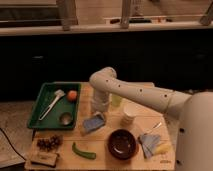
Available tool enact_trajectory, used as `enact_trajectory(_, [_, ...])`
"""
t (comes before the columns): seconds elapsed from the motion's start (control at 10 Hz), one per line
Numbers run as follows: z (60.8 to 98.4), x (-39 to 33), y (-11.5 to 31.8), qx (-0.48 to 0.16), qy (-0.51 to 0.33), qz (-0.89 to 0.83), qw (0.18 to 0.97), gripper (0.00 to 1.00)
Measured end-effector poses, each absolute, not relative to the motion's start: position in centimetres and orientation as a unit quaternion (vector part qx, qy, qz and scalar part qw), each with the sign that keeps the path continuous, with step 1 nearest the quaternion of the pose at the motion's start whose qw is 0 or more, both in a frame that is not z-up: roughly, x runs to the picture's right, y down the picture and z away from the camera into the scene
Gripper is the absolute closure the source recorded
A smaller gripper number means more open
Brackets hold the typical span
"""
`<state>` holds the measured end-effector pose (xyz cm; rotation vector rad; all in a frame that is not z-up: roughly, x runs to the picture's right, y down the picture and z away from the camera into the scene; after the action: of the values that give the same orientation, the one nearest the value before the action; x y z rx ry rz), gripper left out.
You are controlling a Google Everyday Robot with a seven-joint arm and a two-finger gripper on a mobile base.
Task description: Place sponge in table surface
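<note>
The sponge (94, 122), a blue-grey pad, shows against the wooden table (102, 162) just right of the green tray. My white arm reaches in from the right, bends at the elbow and points straight down. My gripper (99, 109) is right at the sponge's far edge. I cannot tell whether it touches the sponge.
A green tray (44, 90) at the left holds an orange (72, 95), a white utensil (51, 102) and a small round dish (65, 118). A white cup (128, 115), yellow-green cup (116, 100), dark bowl (122, 144), green pepper (83, 151), blue cloth (148, 143) and dark cluster (49, 143) share the table.
</note>
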<state>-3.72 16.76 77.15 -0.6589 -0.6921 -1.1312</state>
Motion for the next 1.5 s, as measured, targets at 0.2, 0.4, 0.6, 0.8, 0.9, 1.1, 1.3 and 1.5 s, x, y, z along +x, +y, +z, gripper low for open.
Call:
enact_trajectory(0.2, [78.5,-3.9,18.0,-0.300,-0.313,-0.516,0.739,0.95])
enact_trajectory(0.4, [80.6,-4.1,19.6,-0.310,-0.307,-0.515,0.738,0.95])
enact_trajectory(0.6, [82.3,-4.5,20.7,-0.320,-0.302,-0.513,0.737,0.95])
enact_trajectory(0.8, [83.3,-4.1,21.5,-0.331,-0.302,-0.505,0.737,0.95])
enact_trajectory(0.9, [83.6,-4.0,21.9,-0.335,-0.302,-0.503,0.737,0.95])
enact_trajectory(1.1, [84.0,-4.0,22.2,-0.340,-0.303,-0.499,0.737,0.95])
enact_trajectory(1.3, [83.9,-3.9,22.5,-0.342,-0.304,-0.497,0.738,0.86])
enact_trajectory(1.5, [83.5,-4.1,22.7,-0.338,-0.308,-0.498,0.737,0.67])
